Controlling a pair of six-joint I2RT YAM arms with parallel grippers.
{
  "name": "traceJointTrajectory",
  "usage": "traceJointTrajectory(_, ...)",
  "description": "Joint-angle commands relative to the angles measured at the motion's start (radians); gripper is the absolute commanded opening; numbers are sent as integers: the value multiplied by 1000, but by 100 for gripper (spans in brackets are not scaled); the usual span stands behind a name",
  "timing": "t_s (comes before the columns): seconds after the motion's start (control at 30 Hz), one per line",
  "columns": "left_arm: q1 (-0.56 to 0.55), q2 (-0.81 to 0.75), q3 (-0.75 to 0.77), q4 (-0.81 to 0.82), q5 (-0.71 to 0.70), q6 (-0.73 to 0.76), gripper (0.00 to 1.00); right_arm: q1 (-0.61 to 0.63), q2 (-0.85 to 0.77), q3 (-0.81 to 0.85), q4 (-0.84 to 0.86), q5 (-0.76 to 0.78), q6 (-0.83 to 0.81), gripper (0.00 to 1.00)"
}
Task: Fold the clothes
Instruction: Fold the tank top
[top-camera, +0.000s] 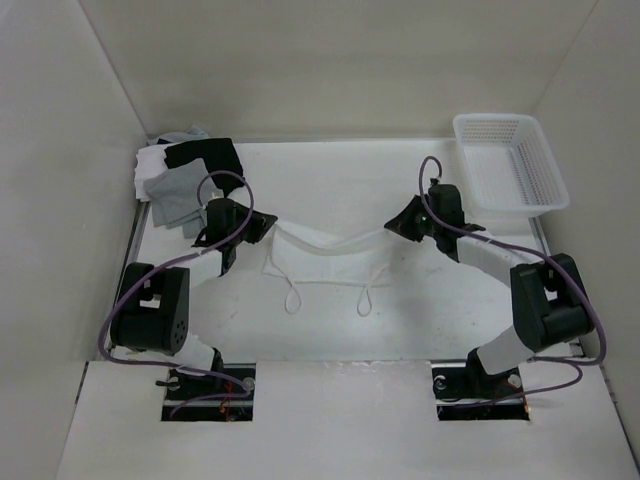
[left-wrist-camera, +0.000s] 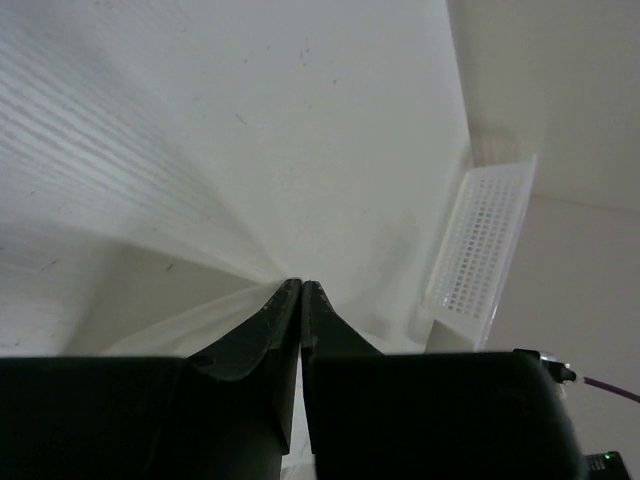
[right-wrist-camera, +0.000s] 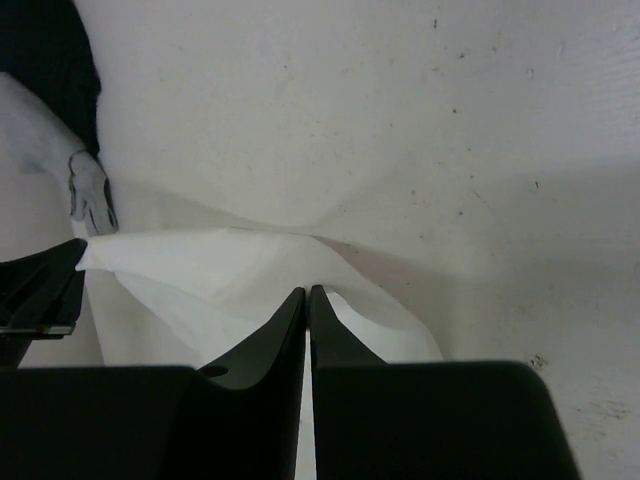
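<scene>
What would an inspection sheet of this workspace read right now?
Surface: white table, lightly speckled.
Job's things: white garment stretched between both grippers, strap loops toward the near edge.
Clutter: pile of grey and black garments far left; white basket far right.
Grippers: left gripper and right gripper each shut on the garment.
Cables: purple cables looped along both arms.
Surroundings: plain white walls.

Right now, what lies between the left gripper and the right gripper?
The white garment, pinched at each end by the left gripper and right gripper, spans the gap, its two strap loops on the near side. The top view shows it.
</scene>
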Motion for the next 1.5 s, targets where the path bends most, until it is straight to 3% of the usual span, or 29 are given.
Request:
traceJointTrajectory(0.0,4,-35,-5,165,29,-38,3,10,-42,-19,88,-18,-20,8)
traceJointTrajectory(0.2,6,-103,-148,255,55,-64,4,30,-164,-174,125,1,1,8)
traceJointTrajectory(0.5,106,-296,-372,306,143,-75,4,114,-335,-332,83,48,3,9)
traceJointTrajectory(0.97,248,-220,-533,355,246,-33,8,249,-335,-474,72,145,72,11)
traceJointTrajectory(1.07,254,-183,-536,357,236,-35,19,263,-332,-464,54,145,72,18)
traceJointTrajectory(1.17,270,-219,-542,355,234,-44,32,277,-372,-450,8,174,63,37)
traceJointTrajectory(1.3,276,-377,-547,299,200,-32,34,274,-412,-435,5,203,32,60)
traceJointTrajectory(1.4,253,-510,-524,175,132,20,34,257,-335,-395,28,191,11,60)
traceJointTrajectory(1.47,221,-603,-498,66,67,71,34,258,-306,-364,34,182,-2,55)
